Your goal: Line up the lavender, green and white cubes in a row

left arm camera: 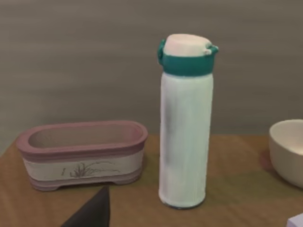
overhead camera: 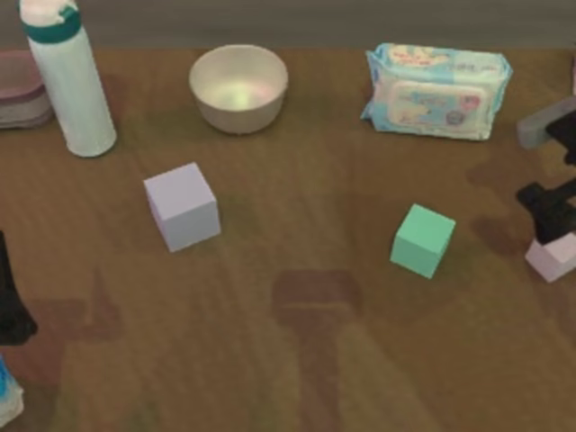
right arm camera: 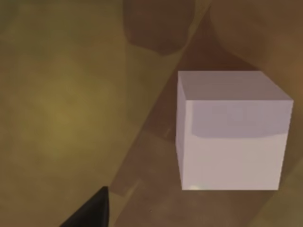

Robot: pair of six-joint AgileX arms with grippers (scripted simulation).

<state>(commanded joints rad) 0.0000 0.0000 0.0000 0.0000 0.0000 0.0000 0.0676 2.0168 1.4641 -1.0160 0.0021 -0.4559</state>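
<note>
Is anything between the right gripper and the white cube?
Nothing visible. The right gripper is at the table's right edge, right over the white cube, and the right wrist view shows only bare table around the cube. The left arm is parked at the left edge.

A rendered tabletop test scene rather than a lived-in room: a brown wood-grain table (overhead camera: 297, 360) set against a flat grey backdrop; household goods stand along its far edge, among them a white bottle with a teal band (overhead camera: 67, 81), a cream bowl (overhead camera: 238, 87), a pack of wet wipes (overhead camera: 436, 90) and a pink-rimmed planter (left arm camera: 83, 153); plain matte blocks lie scattered on the bare wood; black robot arms reach in from either side.
</note>
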